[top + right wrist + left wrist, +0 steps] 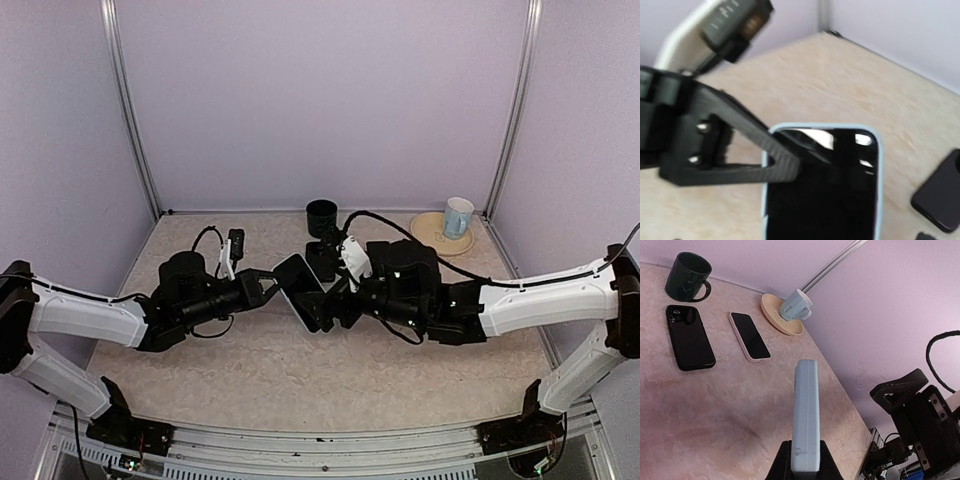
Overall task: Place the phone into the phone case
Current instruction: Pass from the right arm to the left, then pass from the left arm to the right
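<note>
- Closest to the lens, the left gripper point(805, 457) is clamping down tight on the light blue phone case point(806, 405), one black finger pressing on each flat face.
- From the left wrist, the case is showing edge-on, running straight away from the fingers and hanging over the table point(300, 390).
- Over on the right wrist view, the phone point(822, 190) is sitting inside that case, its dark screen framed by the blue rim on the top and both sides.
- One left finger point(765, 150) is crossing the upper left corner of the screen in that same view.
- The right gripper point(330, 303) is sitting right at the opposite end of the cased phone in the overhead shot, above the middle of the table; its jaws are wide apart.
- Beyond the pair, a black phone point(689, 337) is lying flat on the table, with a pink-rimmed phone point(750, 336) just beside it, screen up.
- A dark green mug point(687, 276) is standing behind the black phone, near the back wall.
- Far right at the back, a light blue cup point(796, 306) is resting on a beige plate point(771, 310).
</note>
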Available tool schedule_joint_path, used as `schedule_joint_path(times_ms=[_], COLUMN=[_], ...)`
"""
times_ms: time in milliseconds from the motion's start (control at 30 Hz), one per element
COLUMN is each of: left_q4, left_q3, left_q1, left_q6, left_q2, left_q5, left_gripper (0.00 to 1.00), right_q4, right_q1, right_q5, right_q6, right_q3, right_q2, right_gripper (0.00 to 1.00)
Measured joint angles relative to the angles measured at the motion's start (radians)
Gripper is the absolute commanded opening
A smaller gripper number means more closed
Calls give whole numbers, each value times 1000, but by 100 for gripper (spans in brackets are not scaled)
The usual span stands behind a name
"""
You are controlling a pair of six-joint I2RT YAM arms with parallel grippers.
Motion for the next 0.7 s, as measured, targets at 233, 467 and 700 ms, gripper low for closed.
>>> schedule_joint_path(times_ms=[233, 467, 700], left_q4=[-45, -73, -98], left_q3=[0, 11, 45], left_q1=[50, 90, 102], left_q6=[29, 36, 50], left_q2=[-91, -140, -162], left_q5=[112, 269, 407], left_gripper=[0, 0, 0], right_q4=[-37, -48, -75], right_q1=[-103, -237, -253], right_q5=[-278, -583, -801], right_q6=[10, 40, 31], right_q3=[-74, -218, -233], right_q2=[-169, -262, -257], right_gripper=[98, 96, 91])
